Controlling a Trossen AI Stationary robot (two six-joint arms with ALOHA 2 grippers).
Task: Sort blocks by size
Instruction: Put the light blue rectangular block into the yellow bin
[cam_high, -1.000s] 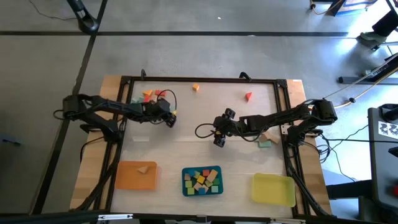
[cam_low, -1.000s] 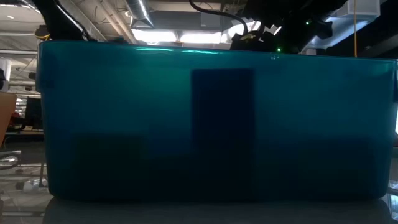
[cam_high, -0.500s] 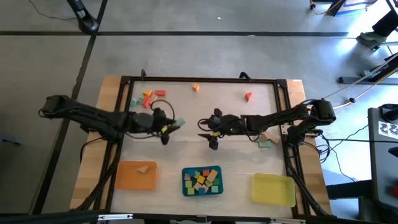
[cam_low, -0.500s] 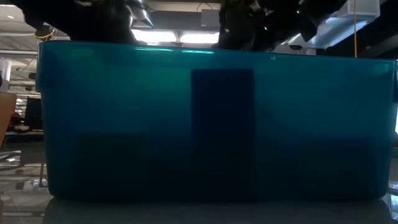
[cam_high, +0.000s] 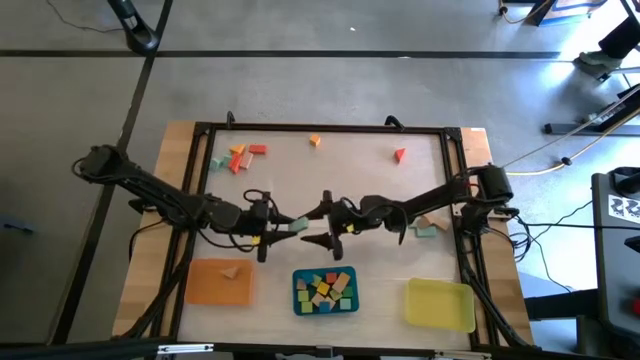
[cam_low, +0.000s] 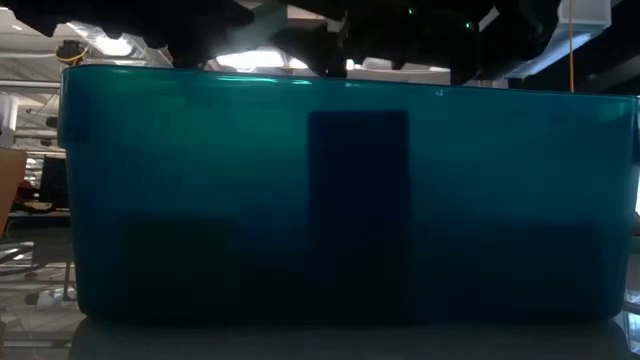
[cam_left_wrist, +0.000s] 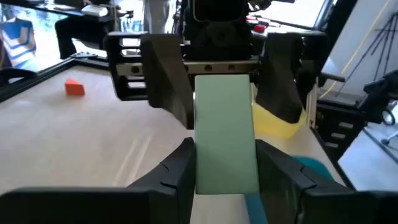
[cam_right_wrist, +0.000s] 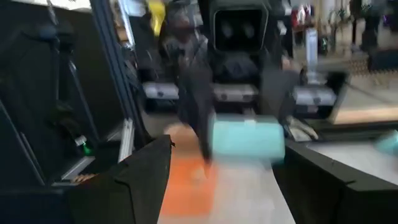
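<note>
- While clamped in the left tool (cam_left_wrist: 225, 163) above mid-counter (cam_high: 350, 175), mint block (cam_left_wrist: 225, 134) goes nose to nose with the right tool (cam_high: 327, 213), spread wide.
- Looks like a handover between arms.
- Next: needs right fingers closing on it, then left letting go.

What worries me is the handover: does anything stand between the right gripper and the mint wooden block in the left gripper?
Nothing visible. The mint wooden block sits clamped in the left gripper, its far end between the right gripper's open fingers.
</note>
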